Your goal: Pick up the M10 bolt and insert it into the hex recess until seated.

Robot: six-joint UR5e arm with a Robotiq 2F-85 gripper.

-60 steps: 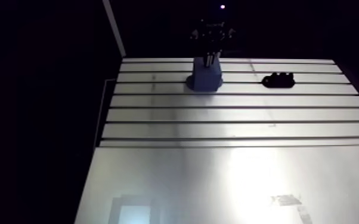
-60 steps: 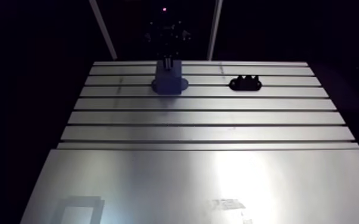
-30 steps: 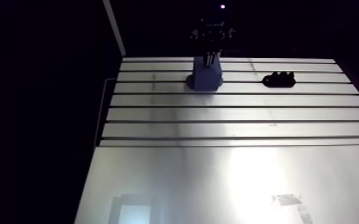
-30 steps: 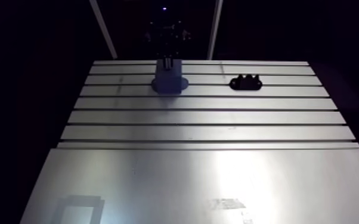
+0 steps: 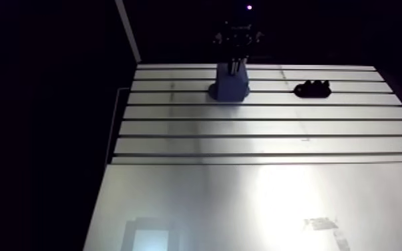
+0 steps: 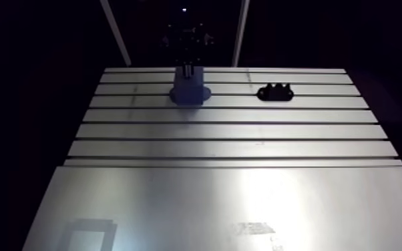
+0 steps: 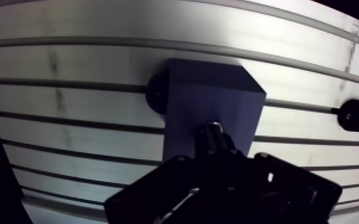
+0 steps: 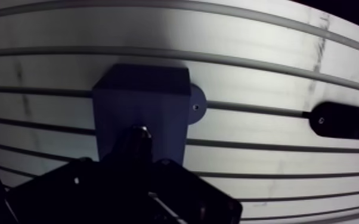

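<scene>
A blue-grey block (image 7: 212, 98) with the recess stands on the slotted table (image 5: 264, 127) near its far edge, and a round ear (image 8: 196, 106) juts from its base. In the wrist view the dark M10 bolt (image 7: 213, 132) stands upright on the block's top face, its end against the surface. My gripper (image 7: 216, 154) is directly above, shut on the bolt. How deep the bolt sits in the recess is hidden. In the arm view the gripper (image 5: 234, 65) hangs straight over the block (image 5: 229, 87).
A small black fixture (image 5: 312, 89) lies on the table to the right of the block, a few slots' width away; it shows beside the gripper in the wrist view as the same black fixture (image 8: 340, 120). A smooth metal plate (image 5: 244, 207) covers the near half of the table.
</scene>
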